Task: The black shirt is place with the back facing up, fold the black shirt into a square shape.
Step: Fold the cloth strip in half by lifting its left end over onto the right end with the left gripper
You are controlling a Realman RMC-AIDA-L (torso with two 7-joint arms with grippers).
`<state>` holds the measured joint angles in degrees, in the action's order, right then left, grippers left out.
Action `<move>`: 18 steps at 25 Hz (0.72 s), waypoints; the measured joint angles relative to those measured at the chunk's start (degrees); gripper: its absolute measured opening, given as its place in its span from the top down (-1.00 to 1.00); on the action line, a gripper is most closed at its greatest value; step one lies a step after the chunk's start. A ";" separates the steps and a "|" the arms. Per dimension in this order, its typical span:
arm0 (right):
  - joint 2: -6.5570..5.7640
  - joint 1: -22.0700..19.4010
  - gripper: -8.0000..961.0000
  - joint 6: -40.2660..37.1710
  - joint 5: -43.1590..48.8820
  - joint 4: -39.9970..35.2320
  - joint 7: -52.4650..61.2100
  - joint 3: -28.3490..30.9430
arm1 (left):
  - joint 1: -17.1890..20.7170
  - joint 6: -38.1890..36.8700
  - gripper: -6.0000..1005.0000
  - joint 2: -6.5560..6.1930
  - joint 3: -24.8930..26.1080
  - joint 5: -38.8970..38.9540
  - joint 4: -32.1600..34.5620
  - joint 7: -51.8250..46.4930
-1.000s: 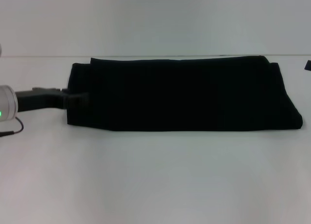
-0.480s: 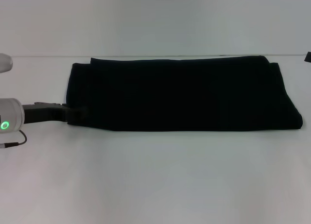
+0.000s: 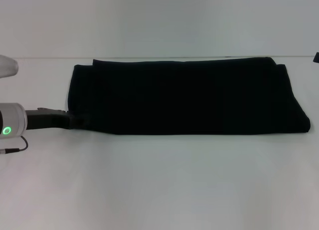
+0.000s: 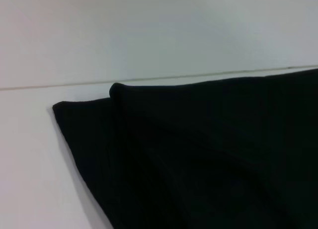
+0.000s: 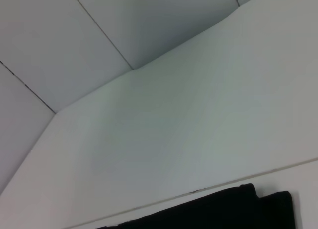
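You have the white surface carrying the black shirt across the upper middle of the head view, already folded lengthwise into a long band with layered edges at both ends. Its long axis runs left to right across the frame, so it is not yet a square; I judge the crosswise folds are what remains. The left hand sits at the band's lower-left corner, touching the cloth; you cannot tell its opening. The right hand just shows at the right edge of the view.
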<state>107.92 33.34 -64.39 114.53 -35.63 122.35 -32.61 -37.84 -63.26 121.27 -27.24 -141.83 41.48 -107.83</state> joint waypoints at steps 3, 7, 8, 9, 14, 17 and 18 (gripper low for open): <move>0.00 -0.09 -0.48 0.12 0.00 0.27 -0.04 0.00 | -0.12 0.17 -0.14 0.11 -1.64 -0.82 0.06 0.00; 0.00 -0.28 -0.47 0.32 0.59 0.78 -0.12 0.01 | -0.13 0.32 0.19 0.36 -2.77 -0.80 0.34 0.00; 0.00 -0.30 -0.47 0.43 1.21 0.81 -0.04 0.00 | -0.14 0.37 0.28 0.37 -2.78 -0.78 0.36 0.00; -0.01 -0.28 -0.47 0.62 2.35 0.87 0.29 -0.01 | -0.15 0.47 0.36 0.37 -2.76 -0.78 0.37 -0.01; -0.09 0.86 -0.46 1.80 10.75 1.17 3.79 -0.06 | -0.23 1.15 0.75 0.32 -2.51 -0.87 0.45 -0.34; 0.03 1.48 -0.46 2.22 13.94 1.46 4.75 -0.08 | -0.09 1.31 0.87 0.31 -2.26 -0.87 0.66 -0.53; 0.15 1.65 -0.46 2.29 14.73 1.53 4.92 -0.09 | 0.02 1.30 0.91 0.32 -2.22 -0.88 0.92 -0.58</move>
<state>108.07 34.99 -62.09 129.25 -34.11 127.27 -32.70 -37.82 -61.97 121.59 -29.46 -142.71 42.40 -108.41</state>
